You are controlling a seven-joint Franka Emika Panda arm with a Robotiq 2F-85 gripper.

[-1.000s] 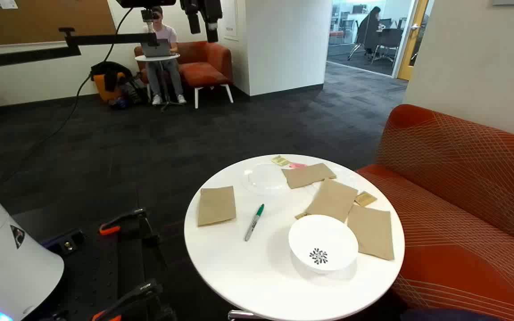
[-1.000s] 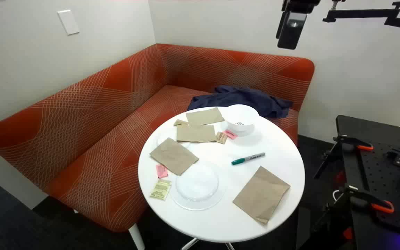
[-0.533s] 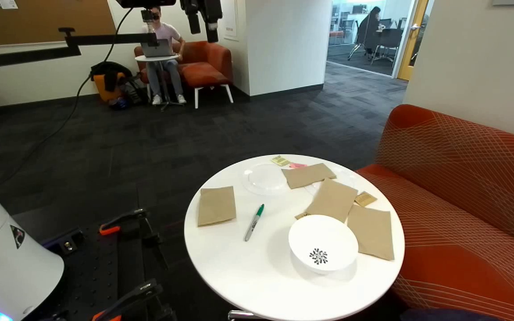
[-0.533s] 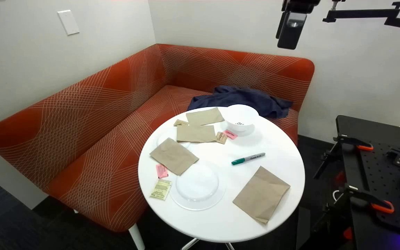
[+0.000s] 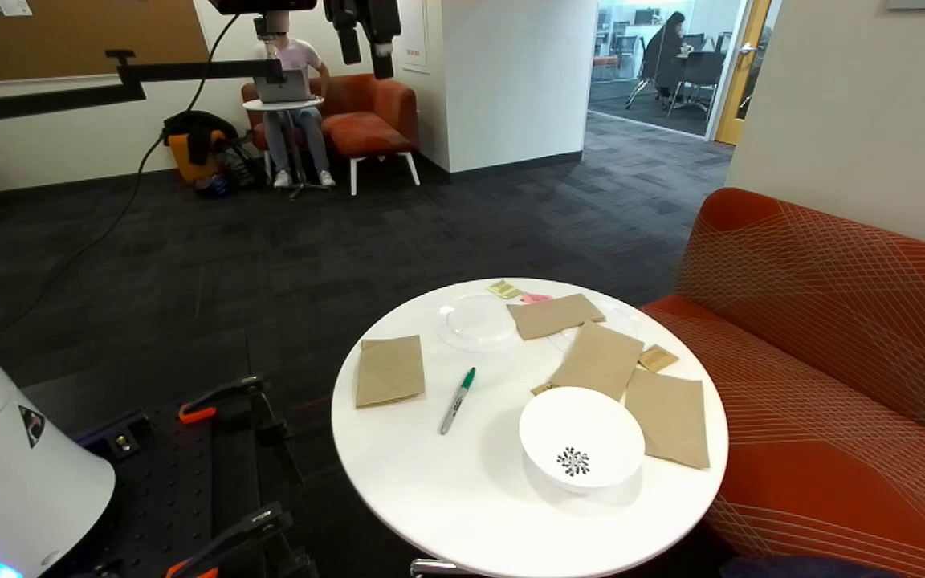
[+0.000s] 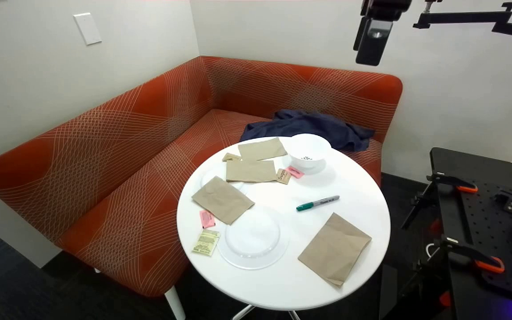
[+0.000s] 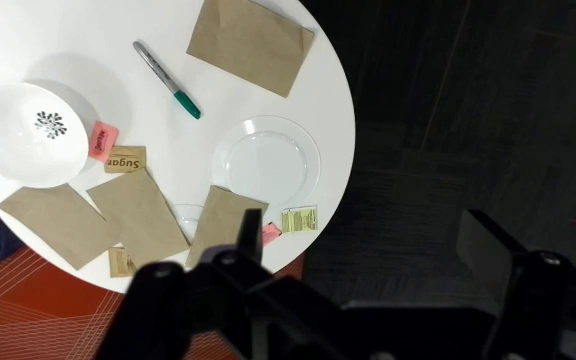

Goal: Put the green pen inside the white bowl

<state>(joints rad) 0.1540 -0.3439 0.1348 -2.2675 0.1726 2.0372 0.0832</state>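
Note:
The green pen (image 5: pixel 458 400) is a grey-bodied marker with a green cap. It lies flat on the round white table and also shows in an exterior view (image 6: pixel 318 203) and in the wrist view (image 7: pixel 166 80). The white bowl (image 5: pixel 591 425) stands upright on the table near its edge, apart from the pen. It also shows in an exterior view (image 6: pixel 308 146) and at the left of the wrist view (image 7: pixel 13 145). Only its dark pattern shows inside. My gripper (image 7: pixel 361 215) is open and empty, high above the table, and also shows in both exterior views (image 5: pixel 366 60) (image 6: pixel 373 44).
Brown paper napkins (image 6: pixel 334 250), a clear plate (image 7: pixel 268 165) and small packets (image 7: pixel 299 219) lie on the white table (image 5: pixel 398 474). A red sofa (image 5: pixel 832 474) borders the table. A black base with clamps (image 6: pixel 474 249) stands beside it.
My gripper has moved down very slightly in both exterior views. The pen and the bowl have not moved. A seated person in the background shifted posture.

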